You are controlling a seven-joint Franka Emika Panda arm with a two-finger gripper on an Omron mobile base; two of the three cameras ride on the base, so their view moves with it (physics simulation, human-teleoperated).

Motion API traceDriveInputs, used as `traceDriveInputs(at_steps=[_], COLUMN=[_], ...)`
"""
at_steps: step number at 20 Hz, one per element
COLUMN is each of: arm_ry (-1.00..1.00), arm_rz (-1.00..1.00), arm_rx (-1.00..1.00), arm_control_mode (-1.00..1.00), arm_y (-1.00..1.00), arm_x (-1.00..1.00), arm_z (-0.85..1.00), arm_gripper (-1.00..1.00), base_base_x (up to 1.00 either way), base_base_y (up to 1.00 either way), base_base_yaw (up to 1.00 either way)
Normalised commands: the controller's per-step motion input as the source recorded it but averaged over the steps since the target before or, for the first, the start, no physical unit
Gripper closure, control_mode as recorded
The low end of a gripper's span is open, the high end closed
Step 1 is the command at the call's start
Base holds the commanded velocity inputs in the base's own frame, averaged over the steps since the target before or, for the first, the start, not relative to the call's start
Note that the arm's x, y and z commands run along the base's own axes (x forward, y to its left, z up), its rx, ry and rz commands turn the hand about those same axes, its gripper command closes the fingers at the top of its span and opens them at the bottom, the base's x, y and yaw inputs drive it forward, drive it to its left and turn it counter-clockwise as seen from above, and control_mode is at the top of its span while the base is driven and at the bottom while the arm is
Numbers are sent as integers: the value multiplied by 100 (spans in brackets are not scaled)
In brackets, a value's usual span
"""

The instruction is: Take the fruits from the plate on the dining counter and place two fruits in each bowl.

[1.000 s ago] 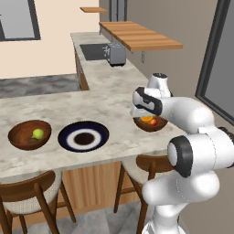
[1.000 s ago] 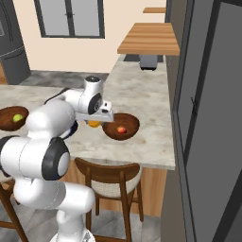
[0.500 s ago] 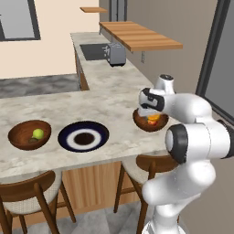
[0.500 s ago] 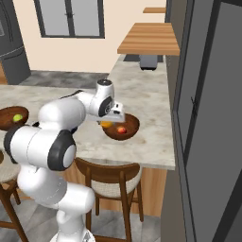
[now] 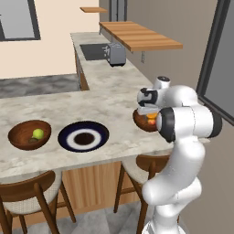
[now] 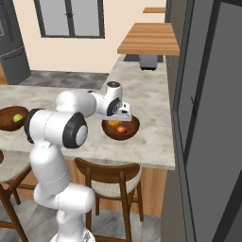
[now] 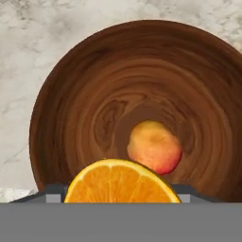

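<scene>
Scanning from the left along the dining counter (image 5: 55, 105), I have the left bowl (image 5: 28, 134) holding the yellow-green fruit (image 5: 38, 133); a darker lump sits just beside it, which I take to be the brownish-green one, though it is too small to be sure. Next comes the plate (image 5: 83, 136), its face bare of fruit. Well to the right is the right bowl (image 6: 120, 127), and the gripper (image 6: 122, 115) hangs directly over it.

In the hand view the orange fruit (image 7: 123, 182) sits at the bottom edge between the finger tips, cut face toward the camera, so I judge the jaws are pinching it. The red fruit (image 7: 154, 146) lies on the bowl floor just beyond, near the centre. What matters for the coming move is that the orange is straight above the bowl's hollow, inside the rim line, with the red one slightly ahead, so a release should land it beside the red rather than on top.

Against the frame a second back, the hand has swung rightward from the bowl's near-left side to above its middle, and the jaws have barely changed.
</scene>
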Motion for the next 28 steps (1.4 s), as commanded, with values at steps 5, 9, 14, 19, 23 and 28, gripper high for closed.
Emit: traceDriveInputs(at_steps=[5, 9, 14, 19, 23, 28], arm_ry=[1, 1, 2, 0, 0, 0], arm_rz=[0, 0, 0, 0, 0, -2], arm_rx=[0, 0, 0, 0, 0, 0], arm_control_mode=[-100, -100, -100, -100, -100, -100], arm_y=[-16, -8, -1, 0, 0, -13], arm_x=[31, 31, 15, 0, -14, -37], arm_z=[-47, -43, -11, 0, 35, 64], arm_gripper=[100, 100, -100, -100, -100, -100], base_base_x=[0, 0, 0, 0, 0, 0], base_base_y=[0, 0, 0, 0, 0, 0], base_base_yaw=[0, 0, 0, 0, 0, 0])
